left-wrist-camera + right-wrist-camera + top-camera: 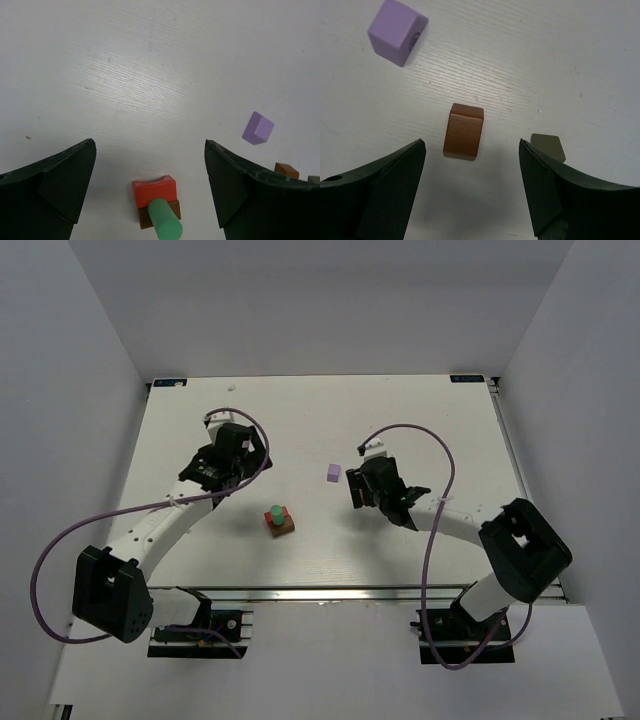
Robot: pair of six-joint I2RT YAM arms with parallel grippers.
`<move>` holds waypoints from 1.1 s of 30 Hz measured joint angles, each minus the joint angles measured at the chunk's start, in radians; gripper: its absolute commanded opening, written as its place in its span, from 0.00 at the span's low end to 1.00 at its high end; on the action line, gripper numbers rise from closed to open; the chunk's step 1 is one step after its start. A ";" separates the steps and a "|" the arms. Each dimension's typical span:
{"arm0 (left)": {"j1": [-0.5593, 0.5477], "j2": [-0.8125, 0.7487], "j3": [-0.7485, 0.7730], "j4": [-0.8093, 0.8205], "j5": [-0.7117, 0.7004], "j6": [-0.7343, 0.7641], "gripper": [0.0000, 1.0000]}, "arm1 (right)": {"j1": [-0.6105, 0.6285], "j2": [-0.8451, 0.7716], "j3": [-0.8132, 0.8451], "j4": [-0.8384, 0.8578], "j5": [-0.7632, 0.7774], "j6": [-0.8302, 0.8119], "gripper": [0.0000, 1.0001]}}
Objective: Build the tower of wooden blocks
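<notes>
A small stack stands at the table's middle: a green cylinder [277, 511] on a red-orange block [155, 188] on a brown block [174, 210]. My left gripper [238, 462] is open and empty, up and to the left of the stack; in its wrist view the jaws [150, 150] stand wide apart with the stack between them, lower down. A lilac cube [333, 472] lies alone. My right gripper [358, 490] is open above a second brown block [464, 131], beside a dark grey-brown block [548, 146]. The lilac cube [397, 31] is beyond it.
White table [420, 420] with walls on three sides. Purple cables loop off both arms. The second brown block [286, 170] shows at the right edge of the left wrist view, past the lilac cube [258, 128].
</notes>
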 measured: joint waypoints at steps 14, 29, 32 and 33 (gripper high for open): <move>0.089 -0.032 -0.095 0.059 0.049 -0.024 0.98 | -0.056 0.151 0.080 -0.071 -0.129 0.038 0.64; 0.089 -0.040 -0.117 0.095 0.056 -0.029 0.98 | -0.068 0.158 0.091 -0.069 -0.136 0.042 0.35; 0.089 -0.040 -0.118 0.102 0.063 -0.029 0.98 | -0.068 0.158 0.091 -0.066 -0.141 0.035 0.22; 0.089 -0.040 -0.119 0.105 0.065 -0.029 0.98 | -0.068 0.158 0.091 -0.065 -0.146 0.024 0.14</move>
